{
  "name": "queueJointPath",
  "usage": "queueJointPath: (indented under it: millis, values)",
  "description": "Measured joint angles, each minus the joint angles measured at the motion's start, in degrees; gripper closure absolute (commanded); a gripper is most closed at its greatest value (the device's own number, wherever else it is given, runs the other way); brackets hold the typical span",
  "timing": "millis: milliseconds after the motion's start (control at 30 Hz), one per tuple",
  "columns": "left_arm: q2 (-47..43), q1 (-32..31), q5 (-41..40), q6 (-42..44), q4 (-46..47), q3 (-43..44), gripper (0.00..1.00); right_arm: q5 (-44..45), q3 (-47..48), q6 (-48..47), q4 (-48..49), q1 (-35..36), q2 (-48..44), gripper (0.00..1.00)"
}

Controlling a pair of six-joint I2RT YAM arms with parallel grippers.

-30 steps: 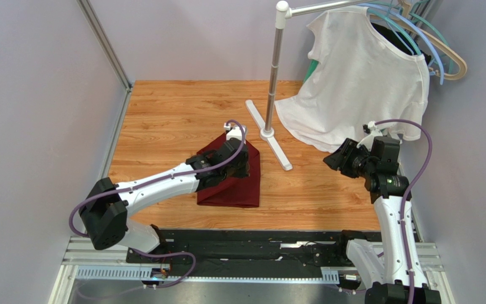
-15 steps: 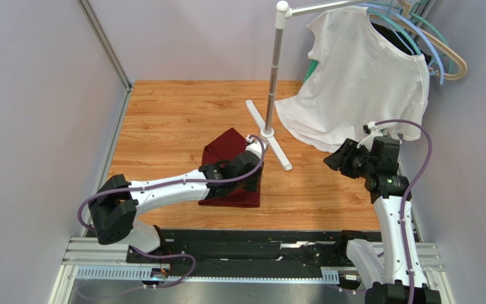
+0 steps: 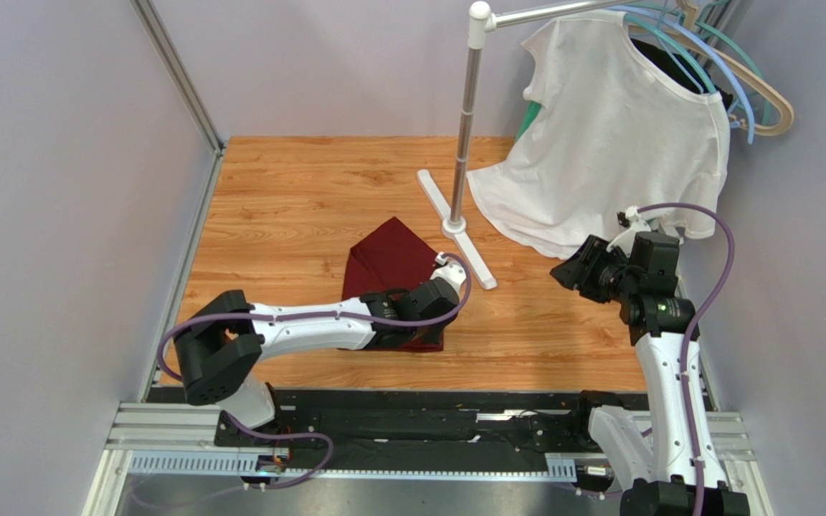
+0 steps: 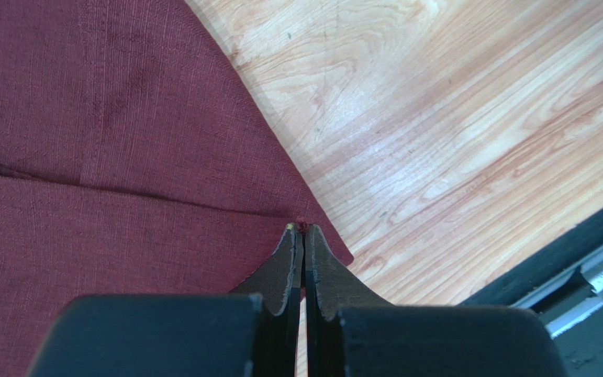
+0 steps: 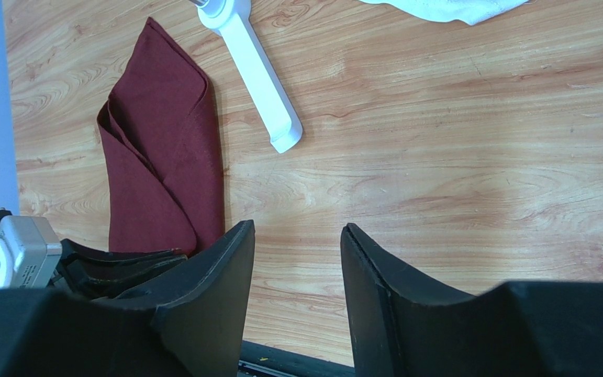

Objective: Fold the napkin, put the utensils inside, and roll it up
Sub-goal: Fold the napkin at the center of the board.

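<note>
The left gripper [image 4: 303, 229] is clenched, low against the worktop [image 4: 454, 133]. A speck of red shows between its tips, so it seems to be pinching a corner of the napkin [image 4: 108, 157] rather than merely resting on it. The cloth's near corner lies just to the right of the tips, and a crease runs away to their left. The rest of the maroon cloth spreads ahead of them in layers, narrowing to a point on the far side. Held this way, the corner looks carried over to lay one layer flat on another, so I judge the fold to be in hand and unfinished. The right gripper [image 5: 297, 228] hangs well off to the right of the left one, jaws apart with nothing between them, likely parked out of the fold's way. Ahead and to the left of it lies the white foot of a stand [image 5: 261, 71], and beyond that hangs a white T-shirt [image 3: 611, 129]. No utensils show anywhere.
</note>
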Motion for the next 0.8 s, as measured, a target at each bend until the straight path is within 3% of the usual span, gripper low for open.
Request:
queueJointPath:
  millis: [300, 367, 400, 467, 533, 633, 800]
  values:
    - [2.0, -1.1, -0.9, 0.1, 0.3, 0.0, 0.99, 0.1, 0.0, 0.0, 0.0, 0.0, 0.0, 0.52]
    - [2.8, -1.5, -1.0, 0.3, 0.3, 0.1, 0.85, 0.1, 0.0, 0.0, 0.0, 0.0, 0.0, 0.52]
    - [3.2, -1.8, -1.2, 0.6, 0.2, 0.2, 0.70, 0.1, 0.0, 0.0, 0.0, 0.0, 0.0, 0.52]
    - [3.7, -2.3, -1.6, 1.1, -0.6, 0.6, 0.57, 0.1, 0.0, 0.0, 0.0, 0.0, 0.0, 0.52]
    - [3.7, -2.6, -2.1, 1.3, -1.7, 1.3, 0.35, 0.1, 0.0, 0.0, 0.0, 0.0, 0.0, 0.52]
    - [3.3, -2.8, -3.0, 1.6, -2.3, 2.4, 0.13, 0.1, 0.0, 0.0, 0.0, 0.0, 0.0, 0.51]
    - [-1.4, -2.8, -4.6, 2.2, -5.1, 4.7, 0.11, 0.0, -0.1, 0.4, 0.1, 0.0, 0.0, 0.51]
